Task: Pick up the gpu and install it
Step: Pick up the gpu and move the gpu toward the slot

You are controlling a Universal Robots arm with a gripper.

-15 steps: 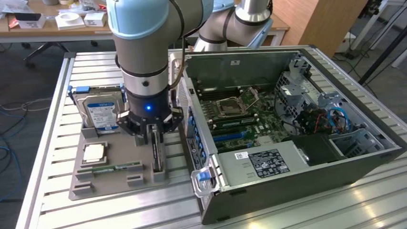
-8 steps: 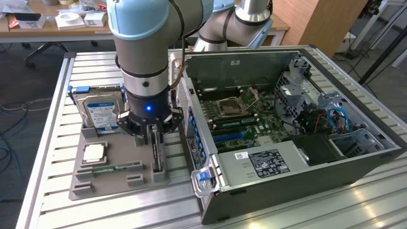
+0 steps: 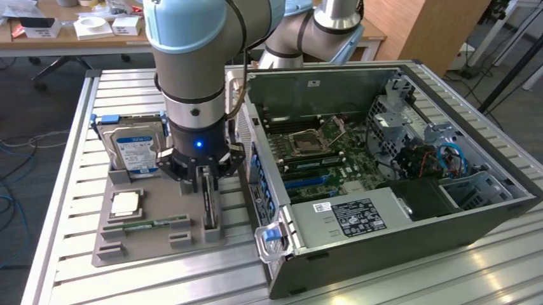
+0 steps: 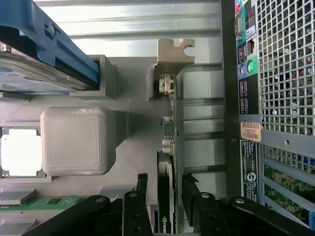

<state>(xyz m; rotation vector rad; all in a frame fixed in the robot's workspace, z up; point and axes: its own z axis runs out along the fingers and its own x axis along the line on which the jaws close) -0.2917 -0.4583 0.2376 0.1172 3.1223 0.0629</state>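
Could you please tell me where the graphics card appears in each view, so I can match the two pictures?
Exterior view: the graphics card stands on edge in the grey tray, directly under the gripper.
Wrist view: the graphics card is seen edge-on between the fingers of the open gripper, its metal bracket at the far end.
Shared landmark: the hard drive in its blue carrier.

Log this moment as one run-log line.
stage: pre-grasp | hand: open, straddling gpu | gpu: on edge in grey tray slot, not lifted | case: side open
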